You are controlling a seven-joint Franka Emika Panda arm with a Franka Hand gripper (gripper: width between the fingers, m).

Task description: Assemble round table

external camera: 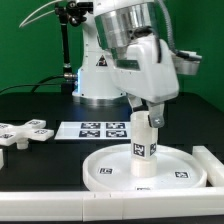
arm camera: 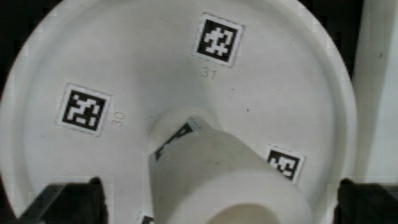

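The large round disc (external camera: 100,172) lies flat on the table at the front, rim up, and fills the wrist view (arm camera: 178,80). The short cylindrical leg (external camera: 143,150) stands upright at its centre and also shows in the wrist view (arm camera: 222,165). My gripper (external camera: 146,118) is straight above, its fingers down either side of the leg's top. In the wrist view my gripper (arm camera: 217,205) has dark fingers (arm camera: 71,205) at both sides, with a narrow gap to the leg on each side, so it is open. The cross-shaped foot piece (external camera: 25,130) lies at the exterior view's left.
The marker board (external camera: 100,129) lies flat behind the disc. A long white bar (external camera: 212,165) lies along the disc's side at the exterior view's right. The robot base (external camera: 100,75) stands at the back.
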